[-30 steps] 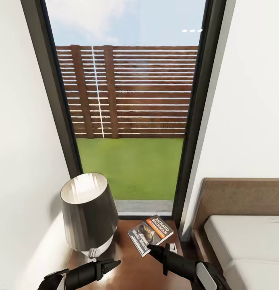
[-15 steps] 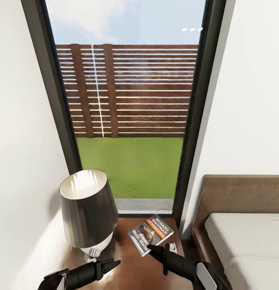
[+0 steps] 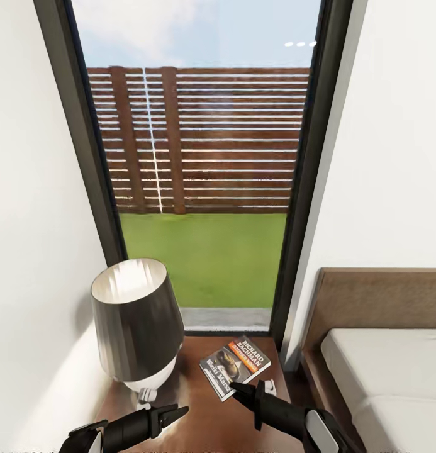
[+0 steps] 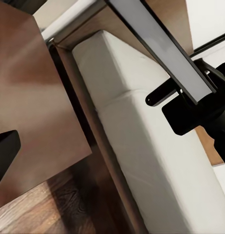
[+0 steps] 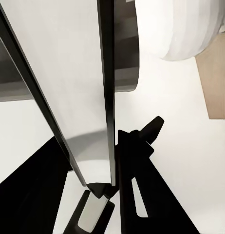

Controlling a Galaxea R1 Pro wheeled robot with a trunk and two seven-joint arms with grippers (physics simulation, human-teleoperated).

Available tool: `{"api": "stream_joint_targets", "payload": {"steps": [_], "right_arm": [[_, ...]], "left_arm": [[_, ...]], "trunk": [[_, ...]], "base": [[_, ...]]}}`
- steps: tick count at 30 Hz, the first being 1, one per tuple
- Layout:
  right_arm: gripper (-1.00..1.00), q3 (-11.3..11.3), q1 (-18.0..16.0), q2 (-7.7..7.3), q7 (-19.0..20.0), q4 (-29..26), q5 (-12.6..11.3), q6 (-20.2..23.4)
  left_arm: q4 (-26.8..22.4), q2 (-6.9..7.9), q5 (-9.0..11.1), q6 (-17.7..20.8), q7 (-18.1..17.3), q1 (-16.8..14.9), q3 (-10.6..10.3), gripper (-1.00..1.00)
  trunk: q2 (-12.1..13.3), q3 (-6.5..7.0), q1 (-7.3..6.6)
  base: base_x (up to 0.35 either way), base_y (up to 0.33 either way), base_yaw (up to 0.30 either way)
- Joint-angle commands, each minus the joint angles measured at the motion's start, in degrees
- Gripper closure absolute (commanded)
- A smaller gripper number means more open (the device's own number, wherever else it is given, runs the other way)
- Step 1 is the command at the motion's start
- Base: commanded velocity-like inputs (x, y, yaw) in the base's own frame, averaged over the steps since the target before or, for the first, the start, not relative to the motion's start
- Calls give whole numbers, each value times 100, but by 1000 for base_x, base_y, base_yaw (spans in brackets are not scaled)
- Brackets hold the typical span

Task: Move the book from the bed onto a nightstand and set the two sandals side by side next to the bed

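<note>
The room has white walls [image 3: 35, 220] and a tall black-framed window [image 3: 199, 189]; through the glass you see a brown slatted fence [image 3: 205, 138], green grass [image 3: 208, 258] and sky; under the window stands a dark brown nightstand [image 3: 192, 402] with a shiny top; a lamp [image 3: 137, 327] with a dark shade sits on its left part, near the wall; the book [image 3: 235, 366] is held above the right part of the top, turned at an angle, with white letters on an orange-red band; the bed [image 3: 384, 365] is just beside the nightstand on the right, with a brown headboard and a light grey mattress, and it is cut off by the picture's edge; the right gripper [image 3: 238, 389] holds the near edge of the book, its fingers pinched on it, and in the right wrist view the book [image 5: 88, 97] runs thin and edge-on between the black fingers [image 5: 146, 141]; the left gripper [image 3: 177, 412] hangs over the front of the nightstand, touching nothing, its fingers wide apart; the left wrist view shows the nightstand top, wood floor [image 4: 49, 209], the mattress side and the right gripper; the arms are cut off at the bottom edge.
</note>
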Motion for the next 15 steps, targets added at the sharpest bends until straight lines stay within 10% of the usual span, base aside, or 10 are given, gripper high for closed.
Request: {"api": "stream_joint_targets", "payload": {"steps": [1,15], "right_arm": [[100,-31,-4,7,23,0,21,26],[100,-29,-8,12,18,2,21,26]], "left_arm": [[1,0,20,60,-18,-3,4,-100],[-33,5,25,71,-91,-5,5,-100]], "trunk": [[-44,-24,22],[-285,-132,154]], "base": [[0,0,0],[0,0,0]]}}
